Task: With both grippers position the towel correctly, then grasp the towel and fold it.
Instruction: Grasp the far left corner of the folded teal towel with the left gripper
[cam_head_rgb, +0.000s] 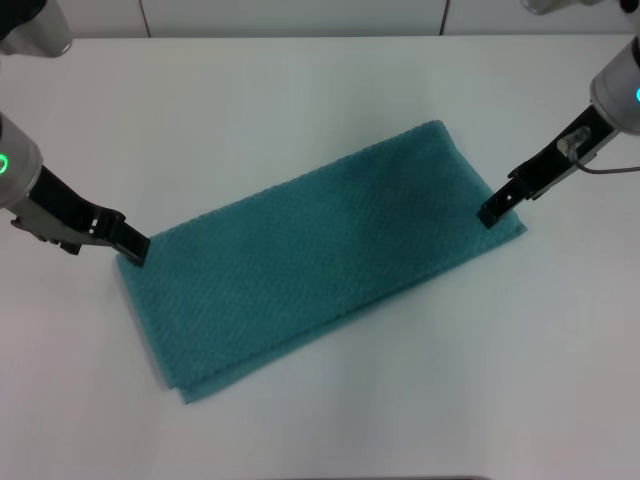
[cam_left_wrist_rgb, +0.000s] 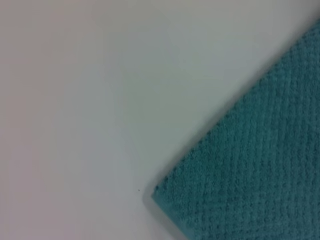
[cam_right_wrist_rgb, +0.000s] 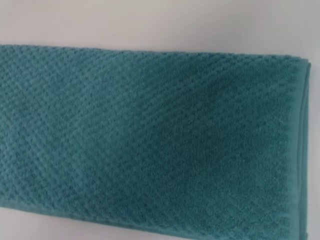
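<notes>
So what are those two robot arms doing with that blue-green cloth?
They are getting ready to fold the towel, which lies flat and slanted on the white table, already doubled in layers. The left end effector sits at the towel's left corner, and the right end effector at its right end. Nothing is lifted yet.
</notes>
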